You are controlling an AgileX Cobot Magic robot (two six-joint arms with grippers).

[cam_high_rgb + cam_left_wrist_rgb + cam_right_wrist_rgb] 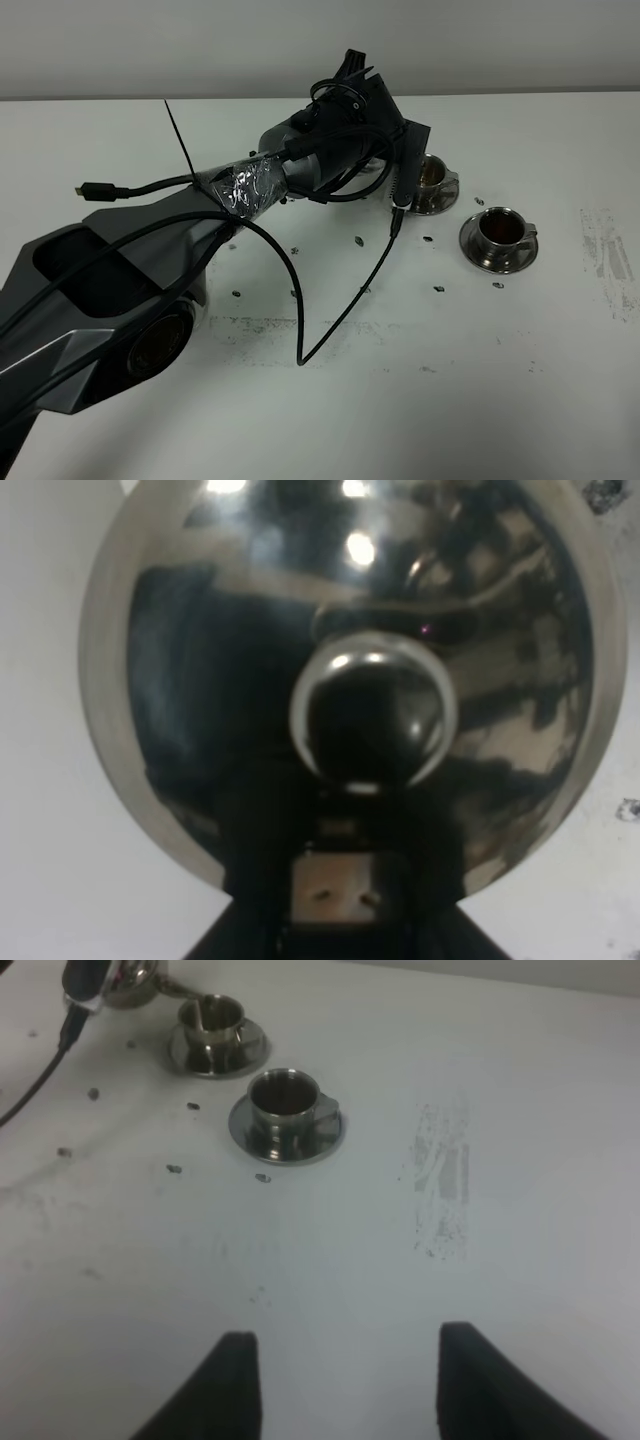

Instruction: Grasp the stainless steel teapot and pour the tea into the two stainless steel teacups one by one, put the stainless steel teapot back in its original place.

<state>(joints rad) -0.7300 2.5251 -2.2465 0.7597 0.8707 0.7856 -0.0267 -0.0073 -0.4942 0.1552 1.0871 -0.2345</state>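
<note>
The stainless steel teapot (250,680) fills the left wrist view from above, its domed lid and round knob (372,708) tipped as the spout pours into the farther teacup. My left gripper (338,885) sits against the pot just behind the knob, shut on its handle. In the exterior high view the left arm (300,175) covers nearly all of the pot. Right of it stand the two stainless steel teacups on saucers. The nearer one (498,230) (285,1098) holds dark tea. The other (432,175) (210,1018) is next to the pot. My right gripper (345,1380) hangs open over bare table.
A black cable (335,305) from the left arm loops down onto the table in front of the pot. Small dark specks (438,288) dot the surface around the cups. A scuffed grey patch (605,255) (440,1190) marks the table right of the saucers.
</note>
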